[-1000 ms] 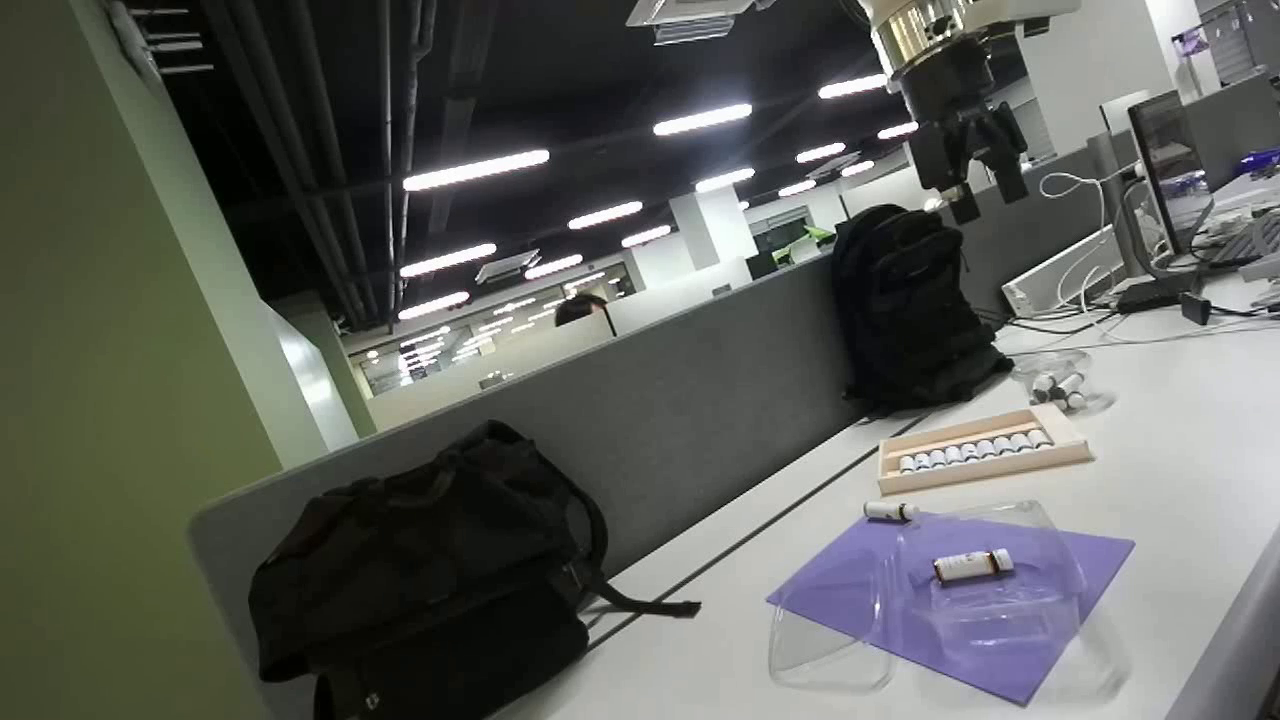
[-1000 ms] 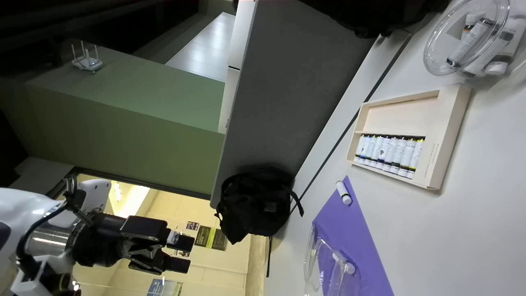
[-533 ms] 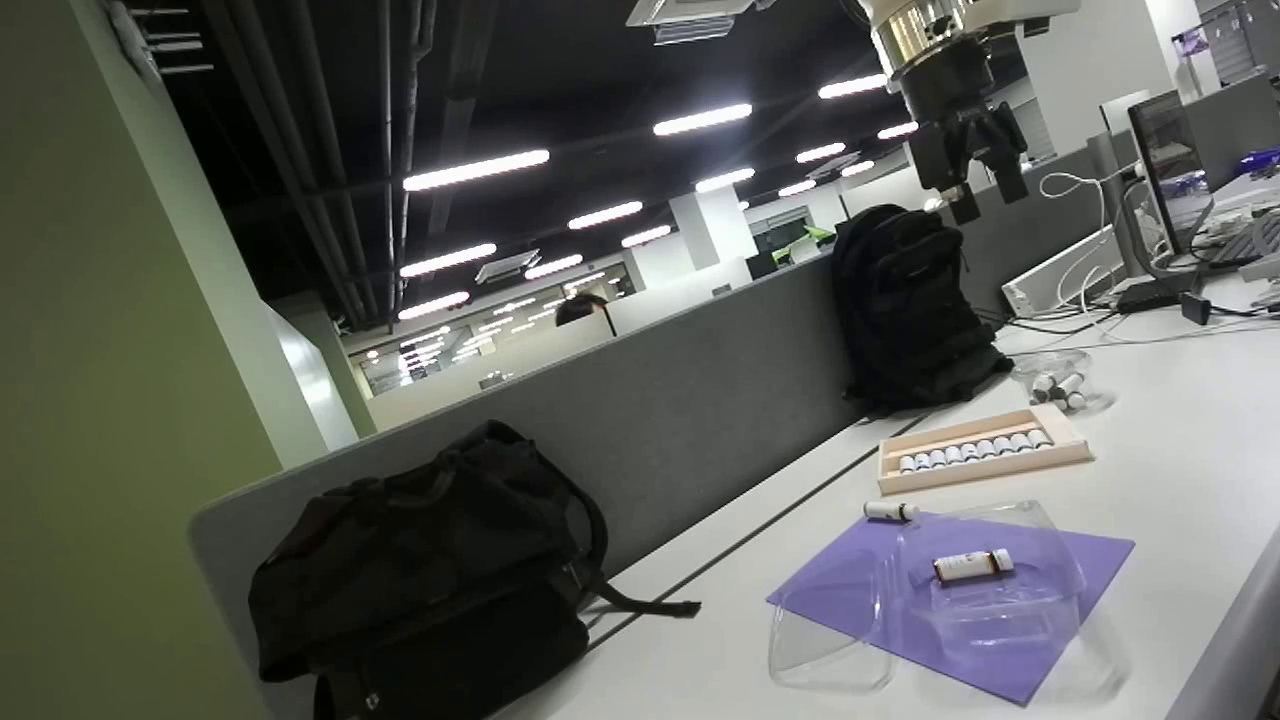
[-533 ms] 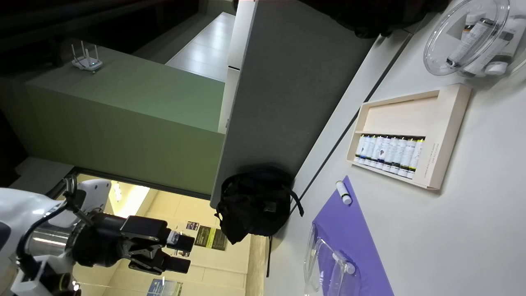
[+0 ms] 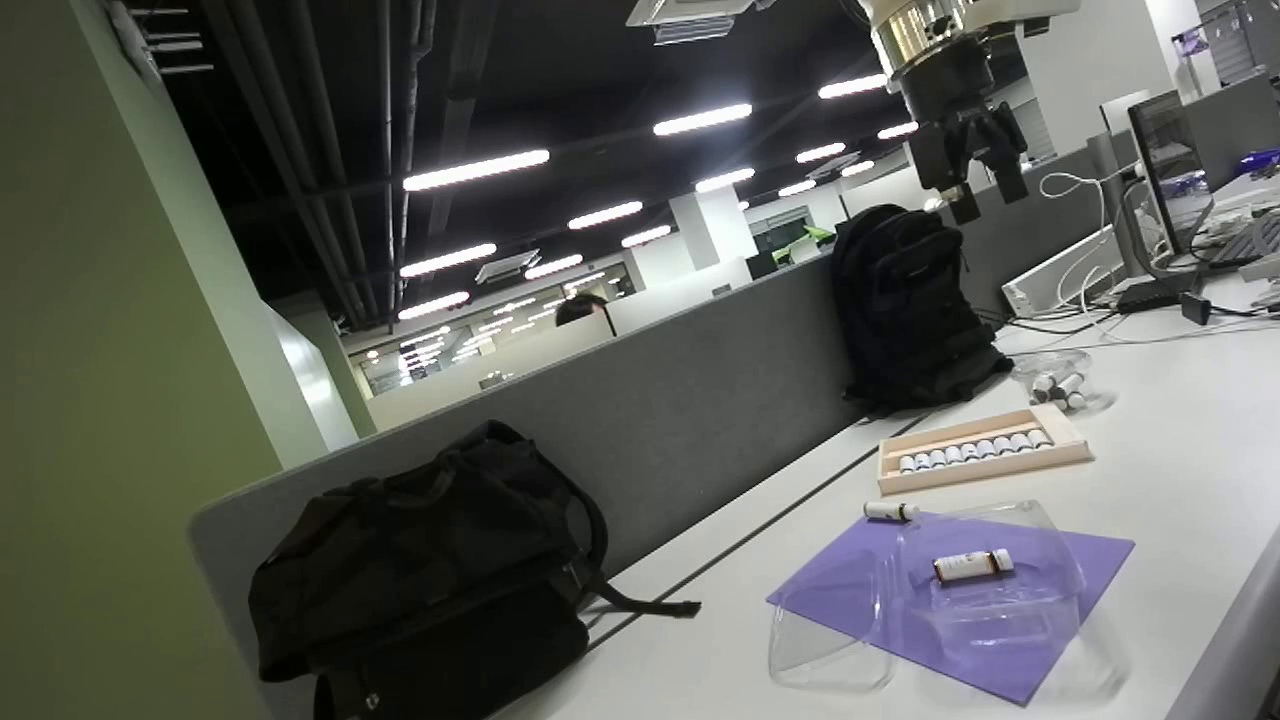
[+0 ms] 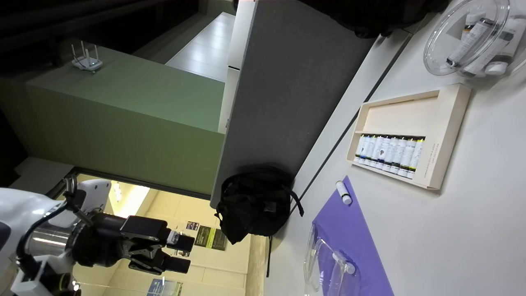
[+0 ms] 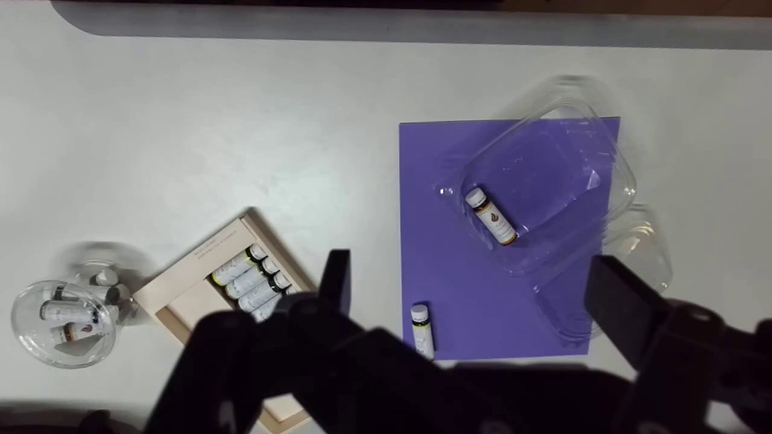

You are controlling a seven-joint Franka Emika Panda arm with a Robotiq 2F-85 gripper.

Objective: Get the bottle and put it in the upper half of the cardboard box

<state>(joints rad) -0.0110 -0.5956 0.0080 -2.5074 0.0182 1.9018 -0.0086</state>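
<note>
Black gripper (image 6: 183,254), fingers apart, hangs well above the table (image 5: 1180,440). Wrist view: purple sheet (image 7: 422,157) shows between the fingers. One bottle (image 7: 494,223) lies on its side in the clear container (image 7: 549,163), which stands partly on the sheet. Second bottle (image 7: 423,330) lies flat at the sheet's edge. Tan box (image 6: 441,135) sits near that edge; in an exterior view, a row of bottles (image 6: 389,154) occupies its lower compartment. Clear cup (image 7: 60,357), beyond the box, holds more bottles (image 7: 68,312). Two black backpacks (image 5: 430,560) line the gray partition (image 5: 700,390).
</note>
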